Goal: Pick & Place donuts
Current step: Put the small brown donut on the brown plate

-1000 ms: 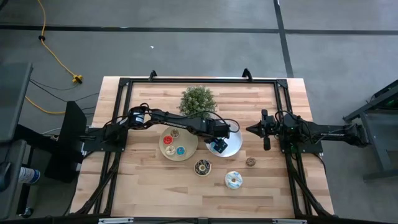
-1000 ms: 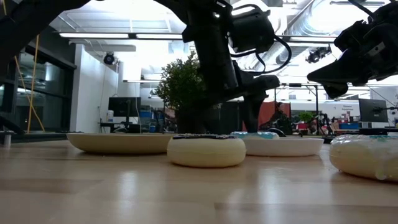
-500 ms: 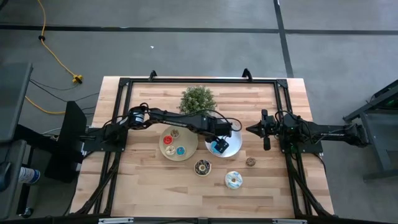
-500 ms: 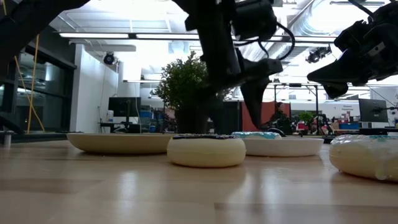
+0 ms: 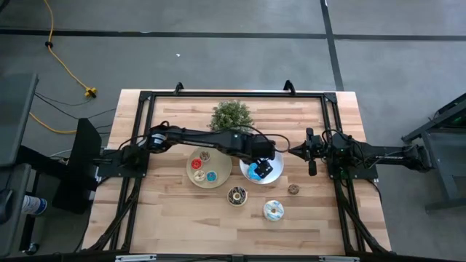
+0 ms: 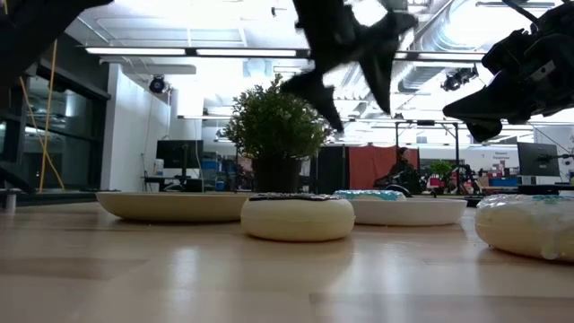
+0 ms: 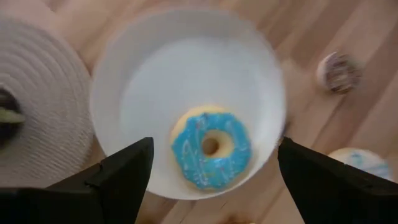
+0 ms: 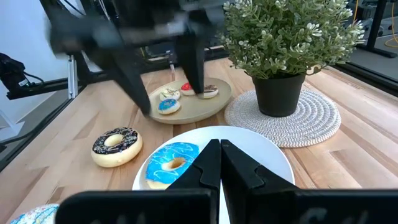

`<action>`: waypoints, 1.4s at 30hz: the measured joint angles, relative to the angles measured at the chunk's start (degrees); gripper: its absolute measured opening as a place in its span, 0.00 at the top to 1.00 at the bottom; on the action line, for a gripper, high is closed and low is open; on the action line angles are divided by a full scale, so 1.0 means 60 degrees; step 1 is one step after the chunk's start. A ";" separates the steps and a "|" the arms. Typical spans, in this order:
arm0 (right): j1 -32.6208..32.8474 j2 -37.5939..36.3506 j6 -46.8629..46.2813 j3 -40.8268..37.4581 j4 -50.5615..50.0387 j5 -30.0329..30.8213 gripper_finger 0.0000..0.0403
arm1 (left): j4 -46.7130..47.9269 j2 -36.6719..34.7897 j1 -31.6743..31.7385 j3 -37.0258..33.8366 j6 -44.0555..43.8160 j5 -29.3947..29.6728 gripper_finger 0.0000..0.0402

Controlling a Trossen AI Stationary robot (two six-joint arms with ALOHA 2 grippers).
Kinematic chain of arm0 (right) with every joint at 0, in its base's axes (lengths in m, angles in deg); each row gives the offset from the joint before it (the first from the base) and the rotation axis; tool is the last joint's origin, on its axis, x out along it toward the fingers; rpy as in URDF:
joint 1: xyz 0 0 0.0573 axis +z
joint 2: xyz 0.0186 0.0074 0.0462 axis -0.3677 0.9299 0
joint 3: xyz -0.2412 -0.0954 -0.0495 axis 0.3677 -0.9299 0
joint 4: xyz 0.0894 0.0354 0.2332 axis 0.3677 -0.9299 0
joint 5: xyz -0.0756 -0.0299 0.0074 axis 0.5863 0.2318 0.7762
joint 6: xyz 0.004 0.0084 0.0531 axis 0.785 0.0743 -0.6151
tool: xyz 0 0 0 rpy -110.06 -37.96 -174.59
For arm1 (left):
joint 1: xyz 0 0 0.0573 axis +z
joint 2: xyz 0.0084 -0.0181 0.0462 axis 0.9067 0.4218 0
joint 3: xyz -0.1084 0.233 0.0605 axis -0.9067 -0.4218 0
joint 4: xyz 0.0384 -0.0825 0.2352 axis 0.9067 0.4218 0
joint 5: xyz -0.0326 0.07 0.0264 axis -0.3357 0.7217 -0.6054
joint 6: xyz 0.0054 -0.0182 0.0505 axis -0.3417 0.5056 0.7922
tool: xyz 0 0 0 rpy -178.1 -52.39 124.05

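Note:
A large blue-iced donut [image 7: 211,148] lies flat in the round white plate [image 7: 155,74], clear of both grippers. My left gripper [image 7: 211,183] hangs open above it, one finger on either side of the donut and well over it; the low view shows the left gripper [image 6: 354,54] high above the table. Several small donuts [image 5: 197,165] lie on the tan plate [image 5: 218,164]. A chocolate donut [image 5: 237,195], a white sprinkled donut [image 5: 274,210] and a small brown donut [image 5: 293,189] rest on the table. My right gripper [image 5: 295,151] waits shut at the right.
A potted plant [image 5: 231,116] on a woven mat [image 8: 283,121] stands at the far side behind the plates. A black frame [image 5: 233,94] runs round the table. Bare wood [image 5: 167,218] lies toward the near edge.
My left gripper has risen straight up from the white plate, staying open. The blue donut has stayed lying in the plate.

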 joint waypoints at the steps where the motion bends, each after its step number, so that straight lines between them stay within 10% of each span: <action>1: 0.0002 0.0000 -0.0003 0.0000 0.0000 0.0000 1.00 | 0.0042 -0.0203 -0.0087 0.0002 0.0092 0.0231 0.17; 11: 0.0002 -0.0001 -0.0003 0.0000 -0.0021 -0.0001 1.00 | 0.0968 -0.1885 -0.0844 0.0007 0.0433 0.2558 0.17; 23: -0.0001 -0.0007 0.0000 0.0000 0.0000 0.0000 1.00 | 0.1625 -0.3606 -0.0963 -0.0371 0.0978 0.2465 0.17; 42: -0.0001 -0.0004 0.0000 0.0000 -0.0018 0.0000 1.00 | -0.8422 -0.9607 -0.1145 -1.0178 0.4273 0.0509 0.17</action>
